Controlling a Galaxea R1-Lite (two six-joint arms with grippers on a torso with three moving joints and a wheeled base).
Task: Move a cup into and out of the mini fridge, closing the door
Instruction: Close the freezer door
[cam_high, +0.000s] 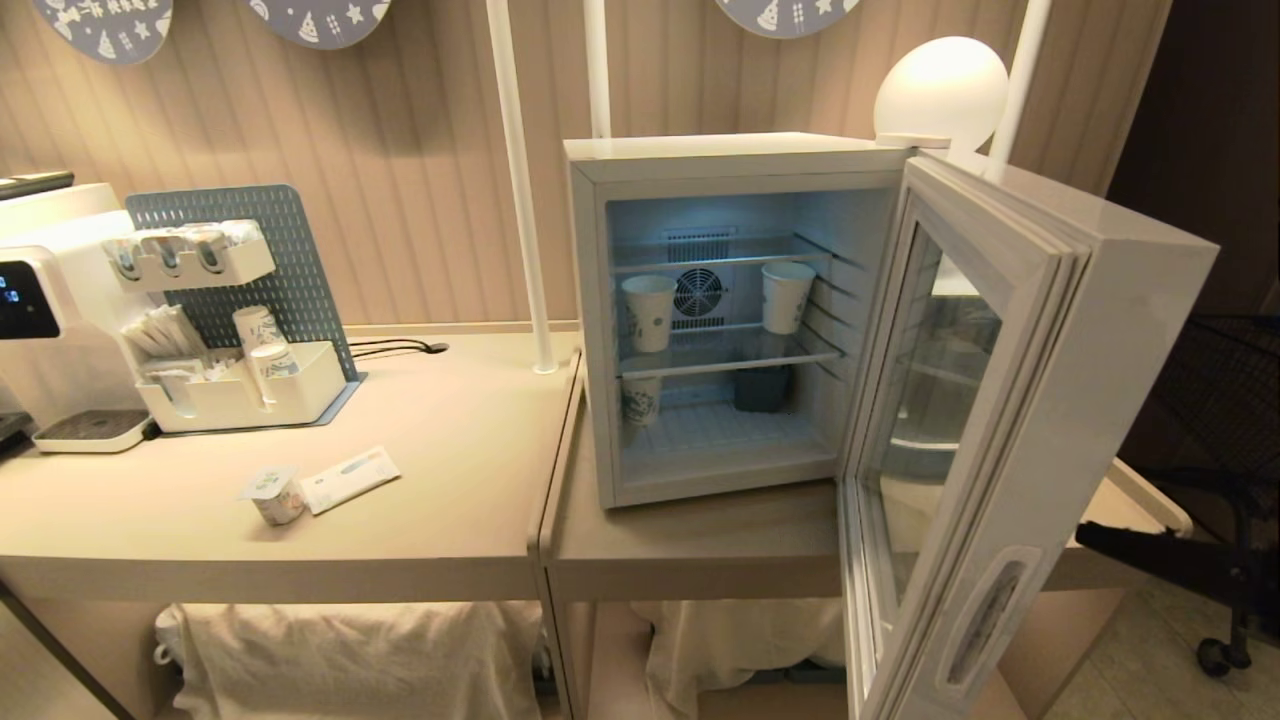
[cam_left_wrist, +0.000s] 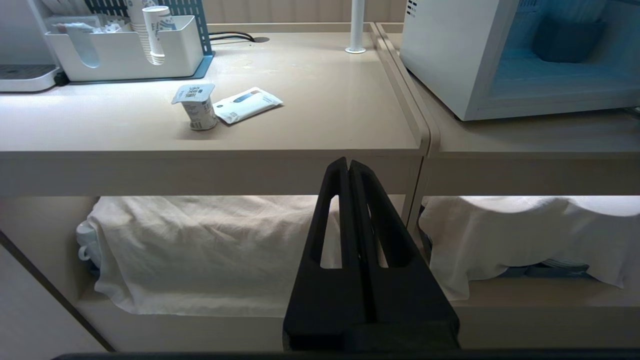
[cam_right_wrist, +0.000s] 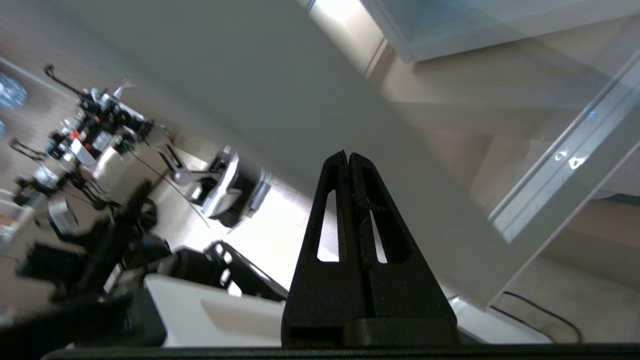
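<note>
1. Standing on the left tabletop (cam_high: 450, 500) well apart from the mini fridge (cam_high: 590, 330), the cup (cam_high: 277, 496) sat upright with a flat white sachet (cam_high: 350, 479) just beside it.
2. It looked light and thin-walled, so a hard squeeze would likely dent it; the foil lid (cam_left_wrist: 193, 92) overhung the body and seemed too flimsy to grip.
3. The best hold was probably across the body below the lid's rim, from the side, with gentle pressure, since the tapering wall could slip.
4. The cup was small and squat, with a pale printed body narrowing toward the base and a squarish white-and-light-blue lid.
5. The door (cam_high: 1010, 420) stood swung wide open at the fridge's right, and taller paper cups (cam_high: 649, 311) stood on the lit wire shelves.
6. The left gripper (cam_left_wrist: 349, 162) hung below the table edge with its jaws pressed together, holding nothing.
7. The right gripper (cam_right_wrist: 348, 155) was near the open door's glass, its jaws likewise pressed together and empty.
</note>
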